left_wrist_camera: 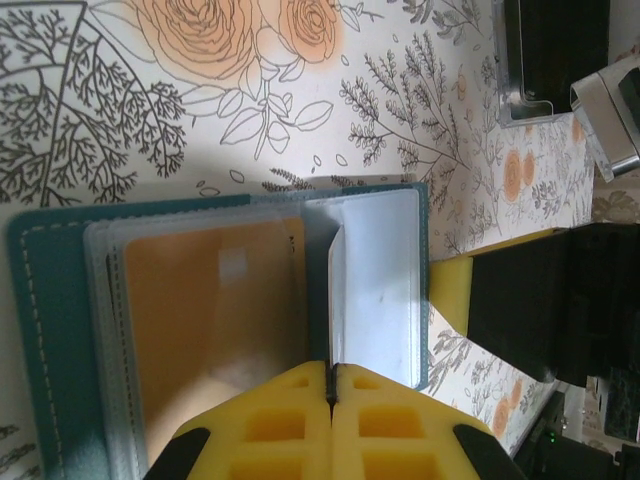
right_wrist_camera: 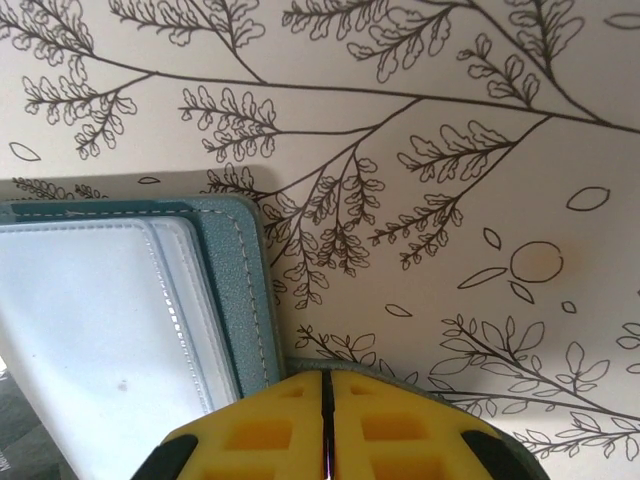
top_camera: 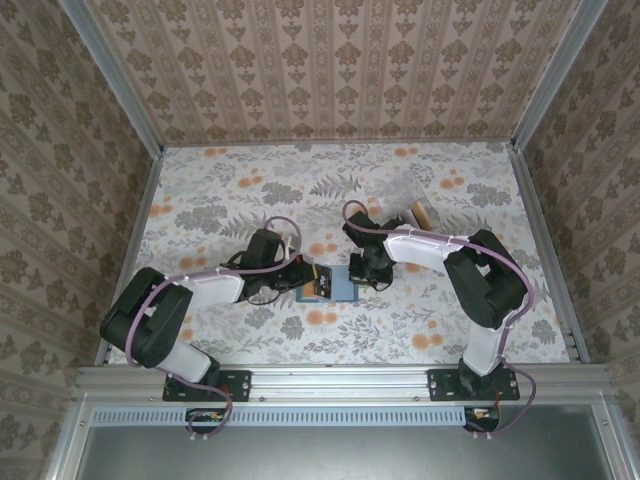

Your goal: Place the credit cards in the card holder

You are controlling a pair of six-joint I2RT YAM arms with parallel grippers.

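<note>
Left gripper (left_wrist_camera: 331,395) clenched, pinching a thin pocket leaf (left_wrist_camera: 336,300) of the card holder (left_wrist_camera: 55,330), which lies open on the floral table (top_camera: 200,200) between the two arms. We note a tan-yellow card (left_wrist_camera: 210,320) sitting in its clear sleeve. Right gripper (right_wrist_camera: 327,415) slightly open at the holder's right edge; whether it grips anything we cannot tell. More cards (top_camera: 420,214) lie behind it, apart.

Soft, even light; blurred yellow foregrounds.
</note>
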